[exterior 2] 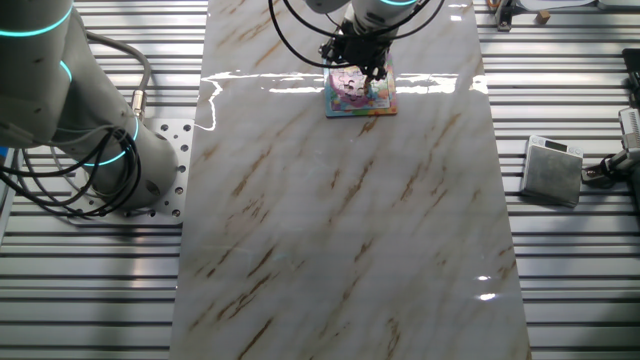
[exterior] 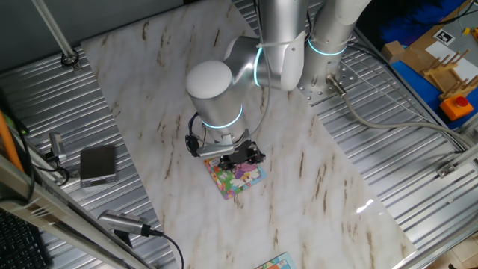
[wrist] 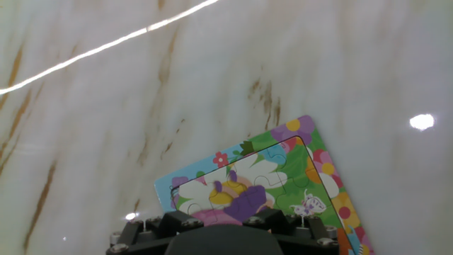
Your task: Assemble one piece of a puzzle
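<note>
The puzzle (exterior: 237, 178) is a small square cartoon board lying flat on the marble table, with pink figures in the middle and a green, yellow and blue border. My gripper (exterior: 243, 157) is right down over its upper edge; in the other fixed view the gripper (exterior 2: 360, 62) covers the board's (exterior 2: 360, 95) far side. In the hand view the puzzle (wrist: 283, 170) fills the lower right. A pink-purple patch, possibly the piece (wrist: 244, 204), sits just ahead of the gripper (wrist: 225, 212). Whether it is loose, held or set in place does not show. The fingertips are hidden by the black gripper body.
A grey box (exterior: 98, 164) with a cable lies on the ribbed metal left of the marble; it appears at the right as the grey box (exterior 2: 552, 170). A sliver of another board (exterior: 272, 261) shows at the bottom edge. The arm's base (exterior 2: 90, 150) stands at the left.
</note>
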`<state>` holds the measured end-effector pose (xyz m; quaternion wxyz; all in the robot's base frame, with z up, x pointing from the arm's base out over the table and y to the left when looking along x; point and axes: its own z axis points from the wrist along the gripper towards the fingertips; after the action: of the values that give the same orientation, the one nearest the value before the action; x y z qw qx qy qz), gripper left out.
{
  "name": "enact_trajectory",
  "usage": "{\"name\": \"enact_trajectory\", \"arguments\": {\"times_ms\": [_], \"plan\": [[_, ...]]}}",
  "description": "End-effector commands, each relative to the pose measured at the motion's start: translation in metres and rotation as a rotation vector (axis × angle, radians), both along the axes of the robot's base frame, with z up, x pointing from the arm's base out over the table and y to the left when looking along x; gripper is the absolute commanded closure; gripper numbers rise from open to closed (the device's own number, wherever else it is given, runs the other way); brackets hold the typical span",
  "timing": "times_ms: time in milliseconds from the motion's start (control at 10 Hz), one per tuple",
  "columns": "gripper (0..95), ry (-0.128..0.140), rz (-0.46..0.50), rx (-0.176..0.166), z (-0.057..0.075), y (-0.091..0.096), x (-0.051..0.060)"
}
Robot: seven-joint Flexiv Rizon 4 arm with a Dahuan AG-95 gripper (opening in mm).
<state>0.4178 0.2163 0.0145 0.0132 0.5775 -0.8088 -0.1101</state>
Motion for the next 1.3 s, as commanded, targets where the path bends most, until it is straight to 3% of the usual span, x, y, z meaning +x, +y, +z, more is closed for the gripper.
{"name": "enact_trajectory", "arguments": {"times_ms": [100, 1300], "plan": [[19.0, -0.004, -0.001, -0.001, -0.0013, -0.0011, 0.001], [19.0, -0.006, -0.007, 0.005, -0.0041, -0.0029, -0.0071]]}}
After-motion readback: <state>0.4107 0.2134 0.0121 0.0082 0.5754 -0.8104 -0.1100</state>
